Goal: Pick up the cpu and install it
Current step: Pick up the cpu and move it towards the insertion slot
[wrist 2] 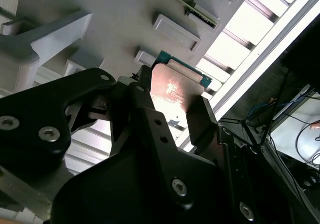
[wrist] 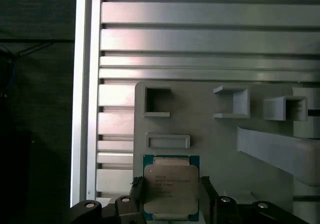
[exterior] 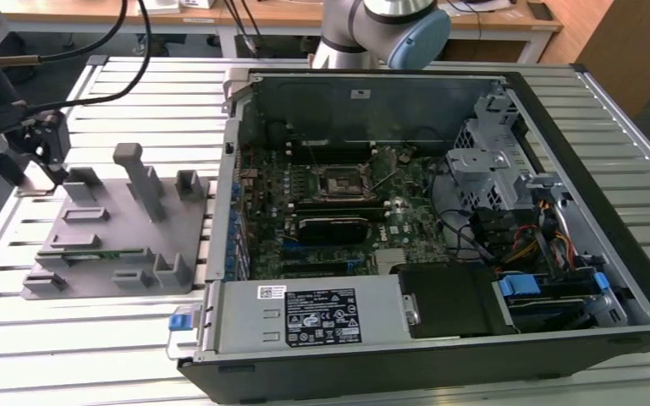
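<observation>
**Ana:** Where is the cpu [wrist: 171, 184] just now?

**Ben:** It is held up above the grey tray [wrist: 225, 149], close to one corner. The tray sits on the slatted metal bench [wrist: 200, 39], at the exterior view's left, next to the open computer case [exterior: 596, 211].

**Ana:** And the jaws?

**Ben:** They are drawn in to the chip's width, one against each of two opposite edges. In both wrist views they look to be pinching it, though the line of contact is in shadow. The chip is lifted clear of the tray.

**Ana:** How will it handle?

**Ben:** I judge it light, thin and quite stiff. The metal lid is smooth, so a hold on the top face would slip. The edges of the green board are the place to take it, as the jaws stand now. The underside carries the contacts and is probably the fragile part. It wants a modest squeeze and a level carry.

**Ana:** What can't you make out?

**Ben:** The chip's underside is hidden from view. In the first wrist view the black jaw bodies cover its near edge. The socket [exterior: 338, 182] sits mid-frame on the board in the exterior view. It is too small there to tell whether its bracket stands open.
</observation>
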`<state>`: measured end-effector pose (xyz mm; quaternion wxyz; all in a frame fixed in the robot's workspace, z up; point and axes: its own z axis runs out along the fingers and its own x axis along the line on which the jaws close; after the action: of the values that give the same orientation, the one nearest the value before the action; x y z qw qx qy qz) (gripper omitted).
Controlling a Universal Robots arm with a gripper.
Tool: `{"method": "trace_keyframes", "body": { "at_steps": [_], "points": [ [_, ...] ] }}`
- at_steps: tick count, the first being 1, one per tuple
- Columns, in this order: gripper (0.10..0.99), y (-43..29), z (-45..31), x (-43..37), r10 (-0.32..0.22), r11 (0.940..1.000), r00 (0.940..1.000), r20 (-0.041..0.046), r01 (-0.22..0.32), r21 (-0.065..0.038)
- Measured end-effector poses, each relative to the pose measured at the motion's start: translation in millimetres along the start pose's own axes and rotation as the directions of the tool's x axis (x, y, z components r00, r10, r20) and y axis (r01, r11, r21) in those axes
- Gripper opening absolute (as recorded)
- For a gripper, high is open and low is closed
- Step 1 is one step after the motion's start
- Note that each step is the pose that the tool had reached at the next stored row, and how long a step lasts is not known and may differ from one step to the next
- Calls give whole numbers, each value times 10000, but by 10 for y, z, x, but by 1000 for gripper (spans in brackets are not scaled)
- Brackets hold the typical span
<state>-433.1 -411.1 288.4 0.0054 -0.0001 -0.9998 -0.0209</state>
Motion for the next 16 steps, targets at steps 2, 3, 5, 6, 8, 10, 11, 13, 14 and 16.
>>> {"method": "trace_keyframes", "body": {
  "at_steps": [2, 3, 5, 6, 8, 10, 11, 13, 14, 16],
  "points": [
    [525, 1, -29, 0, 0, 10000, 10000, 1, 0, 0],
    [525, 2, -44, 1, 0, 10000, 10000, 0, 0, 0],
    [525, 3, -67, 1, 0, 10000, 10000, 0, 0, 0],
    [525, 3, -76, 1, -1, 10000, 10000, 1, 1, 0],
    [525, 4, -100, 1, 0, 10000, 10000, 0, 0, 0],
    [525, 5, -126, 1, 0, 10000, 10000, 1, 0, 0],
    [525, 6, -140, 1, 0, 10000, 10000, 0, 0, 0],
    [525, 7, -172, 2, 0, 10000, 10000, 0, 0, 0],
    [525, 8, -188, 2, 0, 10000, 10000, -1, 0, 0],
    [525, 9, -221, 2, 0, 10000, 10000, 0, 0, 0]
  ]
}}
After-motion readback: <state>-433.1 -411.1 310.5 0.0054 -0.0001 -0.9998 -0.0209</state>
